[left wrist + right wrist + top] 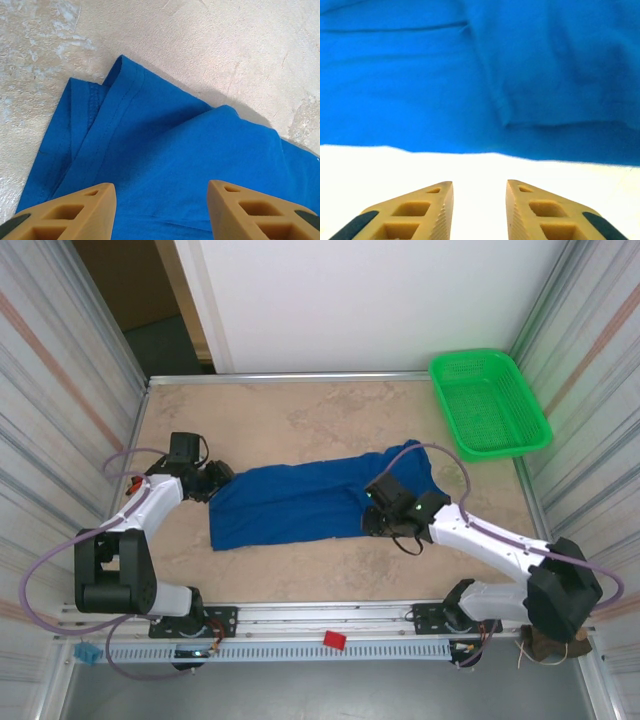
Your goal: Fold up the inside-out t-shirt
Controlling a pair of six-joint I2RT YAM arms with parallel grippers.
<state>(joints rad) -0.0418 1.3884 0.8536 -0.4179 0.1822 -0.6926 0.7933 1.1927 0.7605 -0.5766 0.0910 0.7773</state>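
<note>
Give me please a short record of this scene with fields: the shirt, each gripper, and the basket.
garment: blue t-shirt, laid out as a long band across the middle of the table
left gripper: open, fingers spread above the shirt's left end, near a stitched hem
right gripper: open, over bare table at the shirt's near edge, holding nothing
basket: green basket, far right corner, apart from the shirt

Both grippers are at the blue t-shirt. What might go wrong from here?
1. The left gripper is open over stacked hem layers of the t-shirt; it may pinch only the top layer.
2. The right gripper sits over bare table, short of the cloth edge; closing there likely grabs nothing.
</note>
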